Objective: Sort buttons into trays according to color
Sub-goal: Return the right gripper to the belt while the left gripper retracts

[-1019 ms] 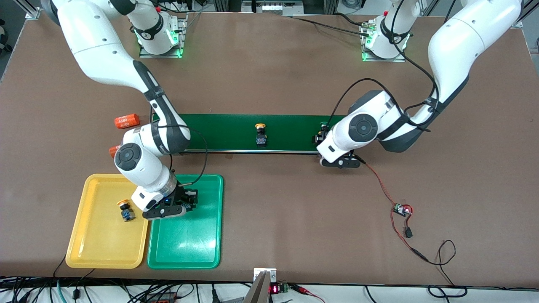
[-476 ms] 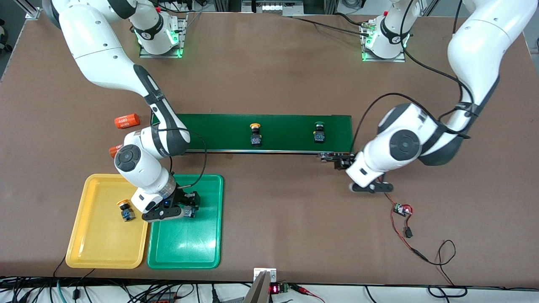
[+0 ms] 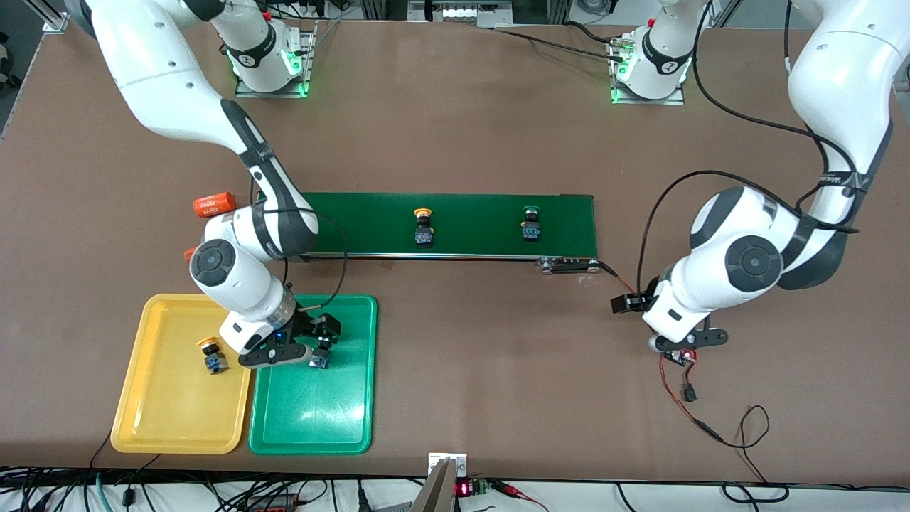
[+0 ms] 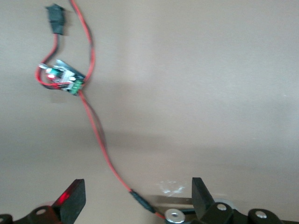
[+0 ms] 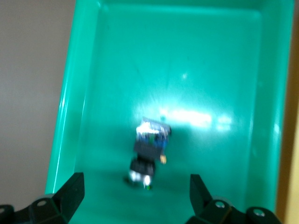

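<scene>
green button (image 3: 320, 359) now loose in green tray (image 3: 348, 427), released by opened right gripper (image 3: 313, 334); left gripper (image 3: 643, 307) open, farther from belt (image 3: 483, 213)

A brown table (image 3: 455, 107) fills the view; cables (image 3: 213, 491) and a red-lit display (image 3: 463, 488) line its near edge.

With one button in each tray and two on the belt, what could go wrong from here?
The right end effector, open, hangs low over the green-capped button in the green tray; moving off sideways could knock it. The left end effector, open, sits above the red wire near the circuit board and could snag it.
</scene>
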